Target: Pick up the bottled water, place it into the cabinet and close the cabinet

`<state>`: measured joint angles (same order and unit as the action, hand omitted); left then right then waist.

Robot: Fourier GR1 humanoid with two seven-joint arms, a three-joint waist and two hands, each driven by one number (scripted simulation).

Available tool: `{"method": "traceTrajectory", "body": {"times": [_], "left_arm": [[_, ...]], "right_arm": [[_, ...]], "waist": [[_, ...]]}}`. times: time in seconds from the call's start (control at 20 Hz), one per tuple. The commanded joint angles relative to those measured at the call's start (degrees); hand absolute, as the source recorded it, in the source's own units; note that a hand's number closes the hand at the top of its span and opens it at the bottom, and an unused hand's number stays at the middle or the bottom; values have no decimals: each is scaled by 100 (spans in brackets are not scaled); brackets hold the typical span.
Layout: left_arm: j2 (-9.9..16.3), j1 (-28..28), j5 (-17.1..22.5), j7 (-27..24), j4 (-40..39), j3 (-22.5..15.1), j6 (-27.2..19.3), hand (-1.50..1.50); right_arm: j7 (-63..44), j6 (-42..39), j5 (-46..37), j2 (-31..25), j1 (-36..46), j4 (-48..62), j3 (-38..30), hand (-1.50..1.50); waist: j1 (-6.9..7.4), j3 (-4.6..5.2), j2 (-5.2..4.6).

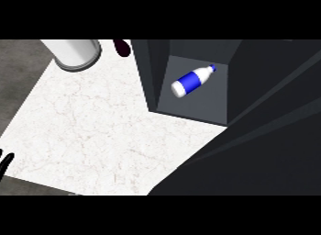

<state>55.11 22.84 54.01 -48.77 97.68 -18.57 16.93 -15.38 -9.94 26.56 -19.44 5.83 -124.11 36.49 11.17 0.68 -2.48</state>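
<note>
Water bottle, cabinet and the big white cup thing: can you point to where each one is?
Water bottle (190, 81), head view, on its blue label.
Cabinet (197, 108), head view, on the bare floor inside.
White cylinder (74, 51), head view, on its side wall.

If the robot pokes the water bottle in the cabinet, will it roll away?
Probably a bit. The water bottle is round and lying on its side in the cabinet, so a sideways poke likely rolls it. The cabinet walls look close enough to stop it. Its smooth surface may be slippery.
</note>
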Motion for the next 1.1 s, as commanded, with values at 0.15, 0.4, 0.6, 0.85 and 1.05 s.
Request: {"method": "traceTrajectory", "body": {"times": [0.15,0.4,0.6,0.85,1.05], "left_arm": [[66,149,151,-77,-111,184,193,-150],[-33,253,252,-104,-252,218,379,-150],[20,426,237,-124,-109,321,449,-150],[-12,368,228,-45,-231,421,585,-150],[-50,427,224,-9,-111,483,521,-150]], "right_arm": [[-349,870,-2,891,1306,1783,-1074,150],[-227,1374,-386,1316,2651,3317,-1785,150],[84,1324,-528,1388,3594,4799,-2227,150],[375,1032,-541,1422,4410,6037,-2514,150],[435,925,-520,1428,4676,6416,-2643,150]], "waist": [[-210,-36,85],[-384,-45,110],[-376,-64,110],[-526,-63,114],[-587,-64,118]]}}
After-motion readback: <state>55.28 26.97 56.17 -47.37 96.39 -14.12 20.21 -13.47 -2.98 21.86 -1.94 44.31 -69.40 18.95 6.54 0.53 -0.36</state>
